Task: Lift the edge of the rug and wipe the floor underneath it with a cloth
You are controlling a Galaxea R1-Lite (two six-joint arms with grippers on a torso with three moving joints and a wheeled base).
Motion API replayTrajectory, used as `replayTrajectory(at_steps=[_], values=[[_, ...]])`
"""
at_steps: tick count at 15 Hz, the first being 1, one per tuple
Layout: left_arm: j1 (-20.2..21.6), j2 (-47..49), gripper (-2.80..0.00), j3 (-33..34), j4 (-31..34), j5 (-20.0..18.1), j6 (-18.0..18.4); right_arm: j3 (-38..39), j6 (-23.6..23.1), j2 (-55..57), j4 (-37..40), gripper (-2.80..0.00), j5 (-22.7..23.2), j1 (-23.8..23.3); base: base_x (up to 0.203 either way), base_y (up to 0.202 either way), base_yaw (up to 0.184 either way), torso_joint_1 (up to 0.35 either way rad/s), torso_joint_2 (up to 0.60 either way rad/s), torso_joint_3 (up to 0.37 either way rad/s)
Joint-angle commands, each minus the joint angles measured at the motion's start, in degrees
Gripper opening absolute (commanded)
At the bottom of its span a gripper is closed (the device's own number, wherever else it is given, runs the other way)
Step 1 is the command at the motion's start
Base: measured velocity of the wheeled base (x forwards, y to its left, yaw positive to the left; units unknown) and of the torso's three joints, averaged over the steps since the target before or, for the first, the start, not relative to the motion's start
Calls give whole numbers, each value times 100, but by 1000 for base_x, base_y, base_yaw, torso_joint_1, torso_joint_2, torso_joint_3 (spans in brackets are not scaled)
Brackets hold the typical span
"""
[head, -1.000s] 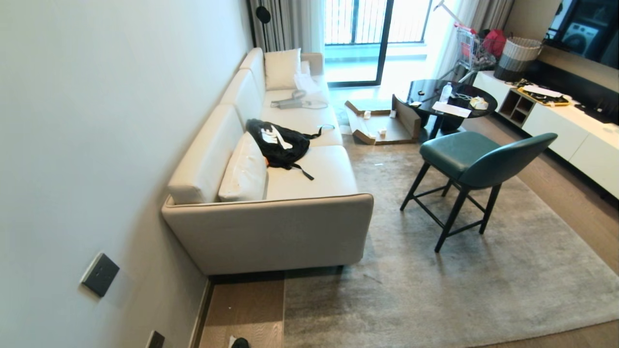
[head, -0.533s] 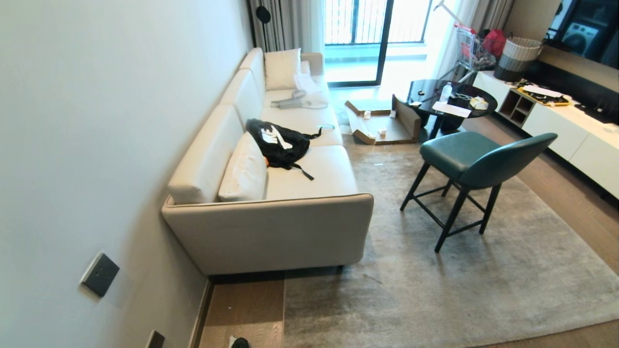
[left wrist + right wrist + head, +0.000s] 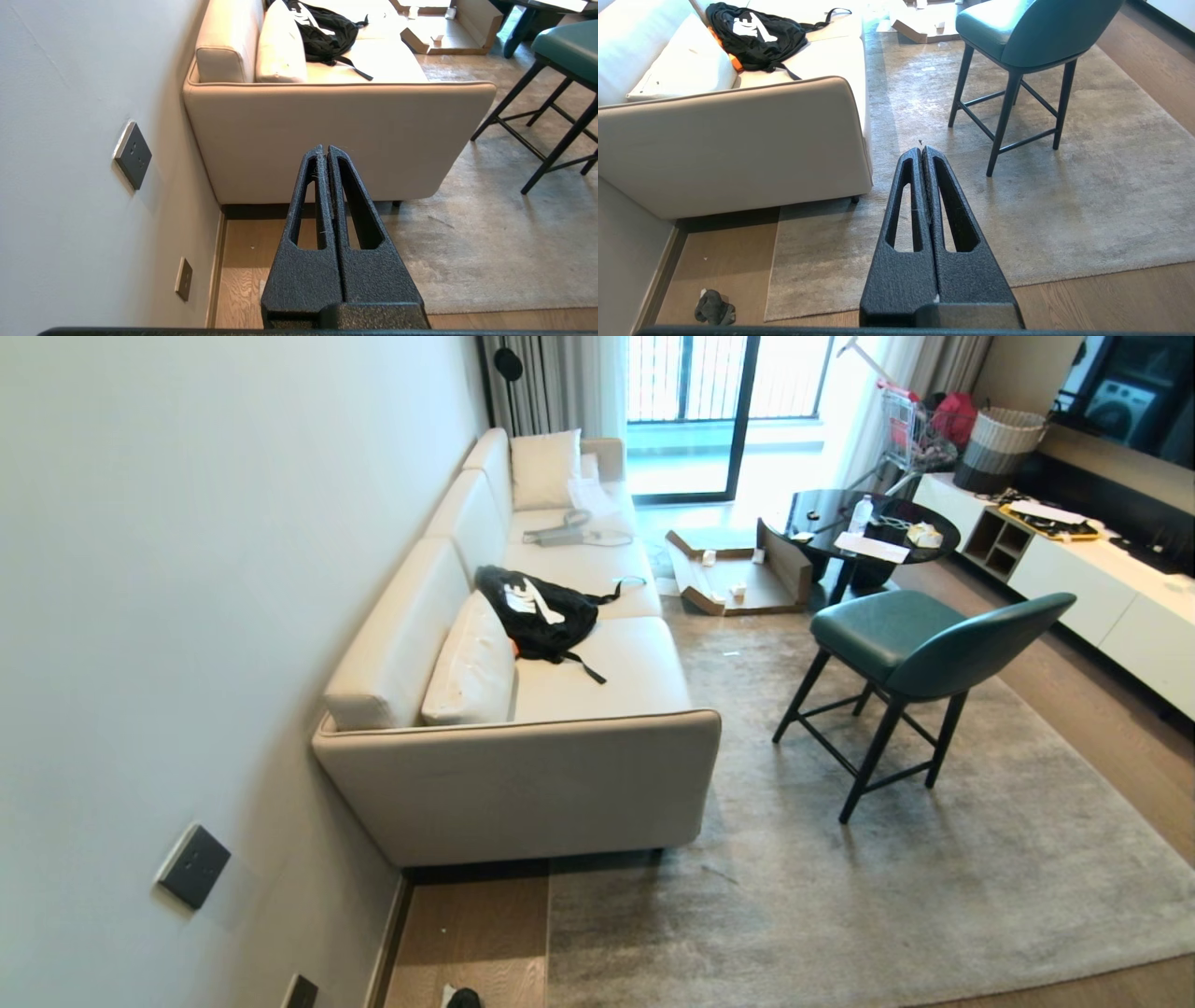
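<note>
The light grey rug lies flat on the wood-plank floor. Its straight rug edge runs from under the sofa to a square corner. The cloth, a small grey and dark rag, lies crumpled on the bare floor between the wall and that corner. In the head view the cloth just shows at the lower border. My left gripper and right gripper hang well above the floor, each shut and empty. Neither arm shows in the head view.
A beige sofa stands against the wall, partly on the rug, with a black bag on its seat. A green chair stands on the rug. Sockets sit low on the wall. A round table and white cabinet stand beyond.
</note>
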Motion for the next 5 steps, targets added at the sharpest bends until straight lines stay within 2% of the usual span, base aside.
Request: replayTrajectory(at_steps=[1, 5], values=[[-2, 0, -280, 1, -2, 4, -6, -1, -9, 7, 0, -280, -2, 0, 0, 0, 0, 0, 0, 0], [-2, 0, -280, 1, -2, 0, -6, 6, 14, 7, 0, -280, -11, 0, 0, 0, 0, 0, 0, 0]])
